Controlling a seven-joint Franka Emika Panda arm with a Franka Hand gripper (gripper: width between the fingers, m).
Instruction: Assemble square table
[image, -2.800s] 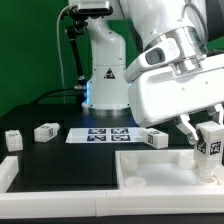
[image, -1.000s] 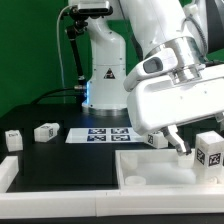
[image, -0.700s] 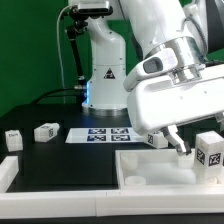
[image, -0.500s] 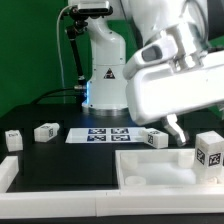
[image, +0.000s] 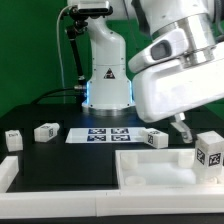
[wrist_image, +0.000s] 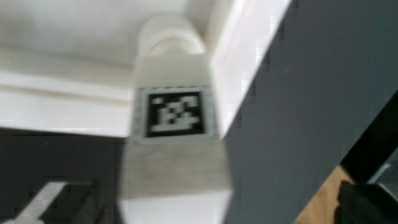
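Black tabletop (image: 70, 155), marker board (image: 105, 134) and open tool (image: 182, 130) in exterior view; wrist view: tagged leg (wrist_image: 175, 160), close

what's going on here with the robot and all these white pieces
A robot arm is partway through putting a square table together. Its hand is open and holds nothing, hanging just above the parts. One tagged leg stands upright at the exterior view's right, in the big white panel. Other legs lie loose near the marker board. Only the upright leg looks attached yet.
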